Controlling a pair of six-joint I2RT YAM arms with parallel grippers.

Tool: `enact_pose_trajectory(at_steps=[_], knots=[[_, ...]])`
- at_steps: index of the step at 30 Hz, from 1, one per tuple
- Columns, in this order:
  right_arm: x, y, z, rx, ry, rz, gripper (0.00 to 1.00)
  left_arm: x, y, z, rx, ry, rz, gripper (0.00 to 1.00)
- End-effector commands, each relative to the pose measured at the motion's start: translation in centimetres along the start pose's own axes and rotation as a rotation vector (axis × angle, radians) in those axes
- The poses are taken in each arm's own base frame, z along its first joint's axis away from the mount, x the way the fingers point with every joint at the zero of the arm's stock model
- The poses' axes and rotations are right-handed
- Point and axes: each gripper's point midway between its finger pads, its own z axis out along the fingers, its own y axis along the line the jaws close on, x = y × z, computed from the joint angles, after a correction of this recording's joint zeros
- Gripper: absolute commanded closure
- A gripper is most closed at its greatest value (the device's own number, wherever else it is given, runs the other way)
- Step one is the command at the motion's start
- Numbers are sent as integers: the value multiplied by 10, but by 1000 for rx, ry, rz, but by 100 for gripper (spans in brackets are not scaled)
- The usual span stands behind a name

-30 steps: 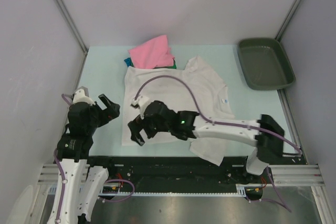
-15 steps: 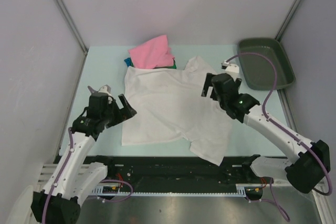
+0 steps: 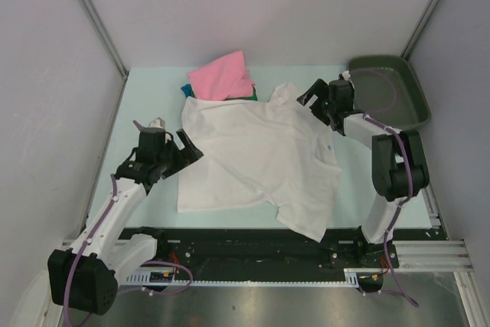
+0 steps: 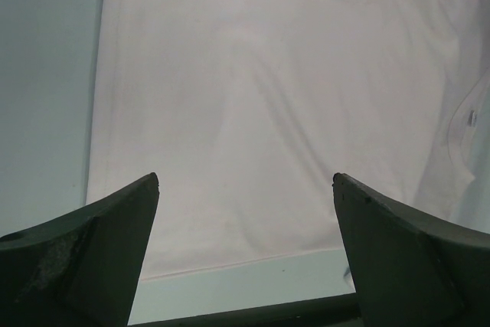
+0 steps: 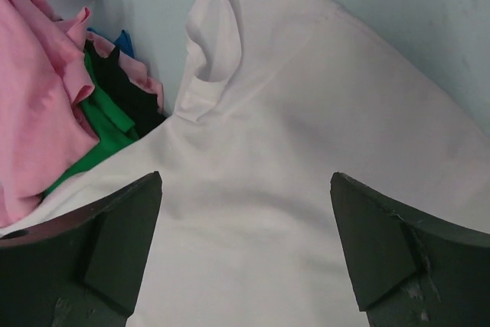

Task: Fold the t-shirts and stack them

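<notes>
Hard to make out much of the heap at the far edge of the pale green table (image 3: pixel 153 97): only a crumpled pink cloth t-shirt (image 3: pixel 222 76) on top, with slivers of a green cloth t-shirt (image 5: pixel 99 124), a black t-shirt (image 5: pixel 126 97) and a teal-blue t-shirt (image 5: pixel 125 42) peeking out beneath, shapes mostly buried. Meeting that heap at its far hem, a large plain white cloth t-shirt (image 3: pixel 256 155), spread wrinkled across the table's middle, near right corner reaching over the near edge. Cut off in both wrist views, so no whole outline there.

At the white shirt's left edge, the left gripper (image 3: pixel 187 148), jaws wide apart, gripping nothing. By the upturned sleeve at the shirt's far right, the right gripper (image 3: pixel 311 100), jaws likewise spread and empty. Unclear whether any fingertip touches cloth.

Off to the far right, apart from the shirts, a dark grey-green plastic tray (image 3: pixel 398 101).
</notes>
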Motion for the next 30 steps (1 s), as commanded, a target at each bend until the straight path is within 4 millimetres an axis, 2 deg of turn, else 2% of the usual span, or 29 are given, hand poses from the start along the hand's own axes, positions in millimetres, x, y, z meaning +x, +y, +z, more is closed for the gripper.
enact_pose_trajectory(at_steps=[1, 3, 4, 5, 12, 14, 18, 30], knots=[[-33, 69, 22, -299, -30, 120, 4, -8, -4, 5, 11, -39, 0, 0], [-22, 65, 45, -307, 8, 163, 5, -8, -3, 8, 10, -40, 4, 0], [-21, 72, 48, -350, 20, 167, 5, -9, -2, 9, 2, -42, 7, 0], [-17, 71, 61, -358, 37, 178, 6, -9, -1, 10, -1, -41, 10, 0], [-4, 82, 95, -387, 106, 220, 8, -2, 7, 23, -35, -2, 21, 0], [2, 83, 98, -364, 119, 206, 8, -4, 7, 24, -36, -8, 24, 1], [2, 87, 99, -351, 115, 182, 8, -4, 8, 25, -39, -6, 32, 0], [22, 57, 96, -213, 175, 146, 8, -4, 6, 27, -24, -6, 24, 0]])
